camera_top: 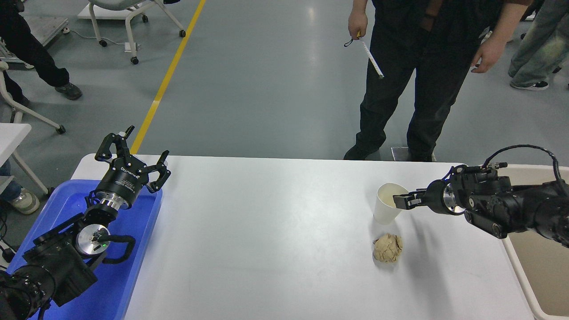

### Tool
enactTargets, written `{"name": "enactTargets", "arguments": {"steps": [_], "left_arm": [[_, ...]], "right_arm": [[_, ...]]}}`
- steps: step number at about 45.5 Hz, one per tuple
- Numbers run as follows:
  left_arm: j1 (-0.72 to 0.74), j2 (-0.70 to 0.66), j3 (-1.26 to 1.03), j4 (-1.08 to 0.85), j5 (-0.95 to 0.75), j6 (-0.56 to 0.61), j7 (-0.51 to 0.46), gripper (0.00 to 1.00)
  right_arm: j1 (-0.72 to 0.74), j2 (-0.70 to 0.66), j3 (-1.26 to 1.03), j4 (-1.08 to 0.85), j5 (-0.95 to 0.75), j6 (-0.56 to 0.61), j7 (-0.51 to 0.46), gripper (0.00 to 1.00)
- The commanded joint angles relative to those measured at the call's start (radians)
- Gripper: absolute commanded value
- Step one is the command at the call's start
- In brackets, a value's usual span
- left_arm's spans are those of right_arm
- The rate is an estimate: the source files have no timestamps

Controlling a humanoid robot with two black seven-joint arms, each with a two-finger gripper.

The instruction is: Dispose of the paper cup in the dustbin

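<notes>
The paper cup (pixel 386 209) is small and white and stands upright on the white table (pixel 275 231), right of the middle. My right gripper (pixel 401 201) comes in from the right, open, with its tips at the cup's right rim, one on each side of the rim as far as I can see. The cup rests on the table. The dustbin (pixel 518 271) is a beige bin at the table's right edge, partly hidden behind my right arm. My left gripper (pixel 133 149) is open and parked at the lower left.
A crumpled tan paper ball (pixel 387 248) lies just in front of the cup. A blue tray (pixel 129 275) sits under my left arm. A person (pixel 422 75) holding a tape measure stands at the table's far side.
</notes>
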Motion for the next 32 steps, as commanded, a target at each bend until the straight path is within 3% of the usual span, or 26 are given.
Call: {"name": "enactTargets", "arguments": {"steps": [1, 3, 32], "left_arm": [[0.000, 0.000, 0.000, 0.000, 0.001, 0.000, 0.000, 1.00], [0.000, 0.000, 0.000, 0.000, 0.001, 0.000, 0.000, 1.00], [0.000, 0.000, 0.000, 0.000, 0.001, 0.000, 0.000, 1.00]], "right_arm": [[-0.007, 0.002, -0.002, 0.000, 0.000, 0.001, 0.001, 0.04], [-0.008, 0.002, -0.002, 0.000, 0.000, 0.001, 0.001, 0.00], [0.006, -0.016, 0.015, 0.006, 0.001, -0.001, 0.036, 0.00]]}}
